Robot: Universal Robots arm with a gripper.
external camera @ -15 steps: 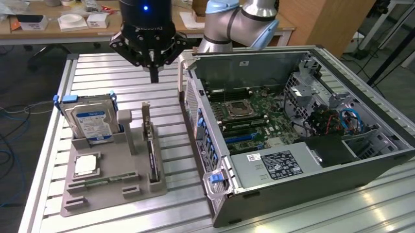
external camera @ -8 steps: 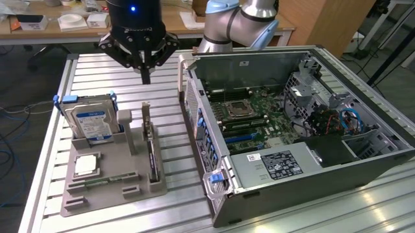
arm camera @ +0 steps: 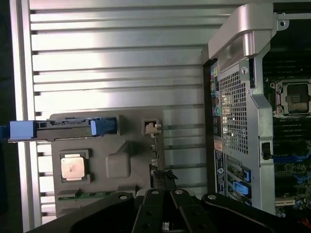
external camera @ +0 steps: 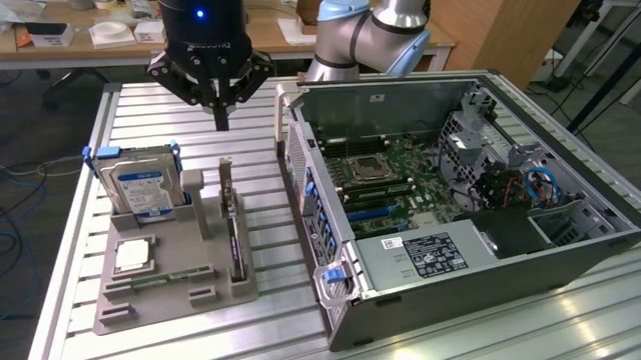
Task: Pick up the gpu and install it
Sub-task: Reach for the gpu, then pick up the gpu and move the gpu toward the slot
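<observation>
Closest to the lens is the grey holder (external camera: 165, 304), resting on the slatted metal desk (external camera: 135, 112), and nothing in it looks disturbed. At the exterior view's left of the holder, the silver hard drive (external camera: 140, 187) stands upright in its blue-edged cradle. A square processor chip (external camera: 133, 256) lies flat in a pocket nearer the camera. Further toward the exterior view's right, along the holder's edge, the gpu (external camera: 236, 240) stands on its long edge in its slot, thin and dark. Above and beyond it hang the jaws, pressed fully together with nothing between them and well clear of the card. The wrist view looks straight down on the holder, with the card's dark top edge close beneath the jaws. On the exterior view's right sits the open computer case (external camera: 470, 289) with its motherboard (external camera: 391, 180) exposed, and no card appears to be seated in it. By my reading the task has hardly begun: the gpu is neither gripped nor lifted, so both the pick and the installation remain to be done.
</observation>
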